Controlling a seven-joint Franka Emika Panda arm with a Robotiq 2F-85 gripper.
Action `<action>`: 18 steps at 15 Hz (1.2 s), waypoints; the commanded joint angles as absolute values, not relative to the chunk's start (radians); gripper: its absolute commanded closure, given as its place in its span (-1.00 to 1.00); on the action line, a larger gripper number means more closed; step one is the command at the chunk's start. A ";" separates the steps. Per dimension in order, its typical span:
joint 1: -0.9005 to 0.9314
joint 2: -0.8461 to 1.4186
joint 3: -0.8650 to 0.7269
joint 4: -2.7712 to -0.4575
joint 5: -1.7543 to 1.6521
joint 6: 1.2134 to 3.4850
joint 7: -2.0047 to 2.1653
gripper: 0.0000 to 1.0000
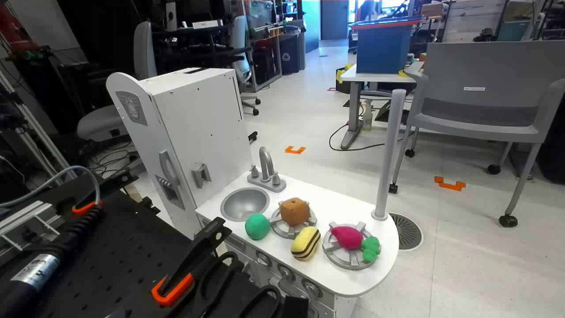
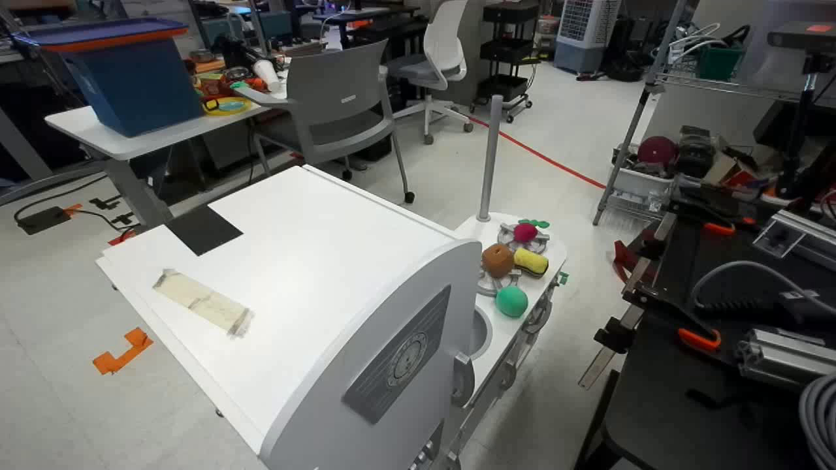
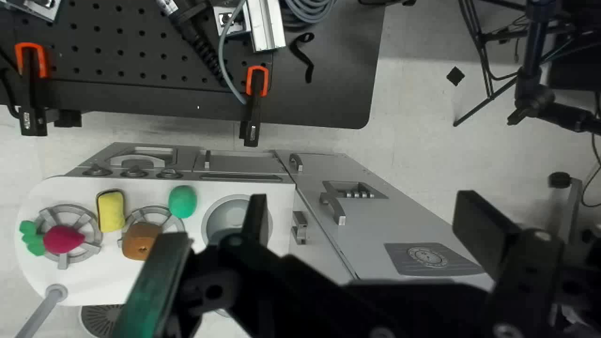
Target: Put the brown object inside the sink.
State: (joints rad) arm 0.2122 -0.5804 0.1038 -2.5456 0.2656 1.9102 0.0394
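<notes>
The brown object (image 1: 295,211) is a small rounded lump resting on a grey toy burner, behind the green ball. It also shows in an exterior view (image 2: 498,260) and in the wrist view (image 3: 140,241). The sink (image 1: 245,205) is a round grey basin in the white counter beside the faucet; its visible inside holds nothing. It is partly hidden by the toy fridge in an exterior view (image 2: 482,331) and partly covered by a finger in the wrist view (image 3: 223,218). My gripper (image 3: 369,224) is open and empty, high above the toy fridge side. Neither exterior view shows it.
A green ball (image 1: 257,226) and a yellow striped piece (image 1: 305,243) lie near the brown object. A pink-and-green item (image 1: 347,237) lies on the far burner. The tall toy fridge (image 1: 201,128), faucet (image 1: 266,164) and grey post (image 1: 389,154) rise around the counter. A black table (image 3: 319,98) stands alongside.
</notes>
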 commanded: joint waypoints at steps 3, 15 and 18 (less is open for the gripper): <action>0.200 -0.581 0.114 -2.544 0.271 1.907 0.034 -1.00; 0.146 -0.347 0.169 -2.534 0.188 2.217 0.103 -1.00; 0.109 -0.155 0.160 -2.499 0.126 2.413 0.152 -1.00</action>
